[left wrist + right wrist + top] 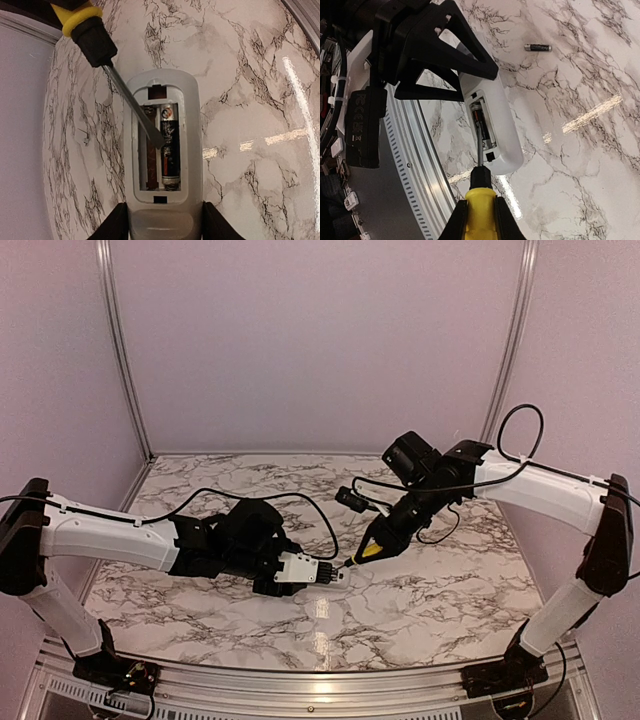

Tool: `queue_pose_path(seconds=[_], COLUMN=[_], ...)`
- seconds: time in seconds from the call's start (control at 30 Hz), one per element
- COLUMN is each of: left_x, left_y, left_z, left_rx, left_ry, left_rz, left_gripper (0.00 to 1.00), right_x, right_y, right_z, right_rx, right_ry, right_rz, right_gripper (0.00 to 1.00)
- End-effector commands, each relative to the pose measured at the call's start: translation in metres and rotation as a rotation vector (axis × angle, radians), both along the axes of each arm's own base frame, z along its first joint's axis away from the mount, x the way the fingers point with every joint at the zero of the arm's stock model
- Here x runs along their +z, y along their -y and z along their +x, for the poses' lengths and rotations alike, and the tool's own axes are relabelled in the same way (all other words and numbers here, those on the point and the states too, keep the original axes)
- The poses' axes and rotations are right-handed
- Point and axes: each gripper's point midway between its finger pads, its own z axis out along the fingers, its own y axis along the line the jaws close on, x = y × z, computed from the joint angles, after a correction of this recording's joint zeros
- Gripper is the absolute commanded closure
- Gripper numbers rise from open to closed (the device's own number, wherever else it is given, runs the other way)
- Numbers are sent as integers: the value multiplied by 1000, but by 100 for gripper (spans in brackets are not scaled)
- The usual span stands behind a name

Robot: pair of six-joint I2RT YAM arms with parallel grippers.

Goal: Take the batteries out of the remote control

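My left gripper (162,222) is shut on the near end of the white remote control (192,125), held face down with its battery bay open. One dark battery (169,145) lies in the right slot; the left slot looks empty. A second battery (537,47) lies loose on the marble. My right gripper (480,220) is shut on the yellow-handled screwdriver (480,200), whose blade tip (156,138) is inside the bay beside the seated battery. In the top view the left gripper (278,566), remote (303,570), screwdriver (372,548) and right gripper (388,535) meet at the table's middle.
The marble table top (430,590) is walled by lilac panels with metal posts (120,350). A metal rail (415,165) runs along the table edge. A black cable (300,502) loops over the left arm.
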Motion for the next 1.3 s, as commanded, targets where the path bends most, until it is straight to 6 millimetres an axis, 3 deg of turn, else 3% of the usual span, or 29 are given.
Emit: queue_pose_path(seconds=[0.0,0.3,0.8,1.27], left_x=[26,23,32,34], left_y=[3,2,2,-2], left_z=[2,-1,7,11], left_rx=[0,-15,6,19], left_ry=[43,41,106,147], left_rz=[-66,-51,-70,-76], left_gripper=[100,100,100,100], right_x=[-2,1,-14,-15], right_y=[0,-1,-14,-16], right_z=[10,14,-13,-14], right_rx=[-24,-44,37,38], right_ry=[38,39,-49,-69], right_rz=[-47,-53,-54,-55], right_gripper=[100,100,100,100])
